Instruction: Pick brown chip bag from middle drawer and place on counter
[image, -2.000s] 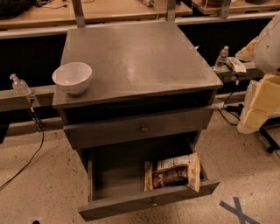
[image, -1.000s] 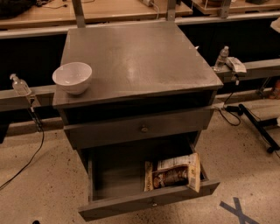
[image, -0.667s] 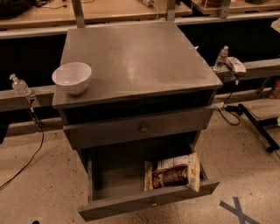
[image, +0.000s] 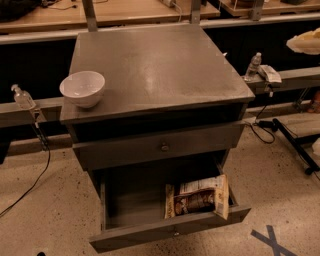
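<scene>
The brown chip bag (image: 197, 198) lies flat in the right half of the open middle drawer (image: 150, 232), which is pulled out at the bottom of the cabinet. The counter (image: 165, 65) is the grey cabinet top above it. My gripper is out of view. Only a pale cream part of my arm (image: 305, 42) shows at the top right edge, far from the drawer and the bag.
A white bowl (image: 82, 88) stands at the counter's front left corner. The upper drawer (image: 162, 146) is shut. Plastic bottles sit on the side rails, one at the left (image: 22, 97) and one at the right (image: 253, 65). Cables and a black stand (image: 295, 145) lie on the floor at the right. Blue tape (image: 272, 240) marks the floor.
The large cream arm part at the right edge two seconds ago has gone from there. Now a small cream part shows at the top right. Bag, drawer and bowl have not moved.
</scene>
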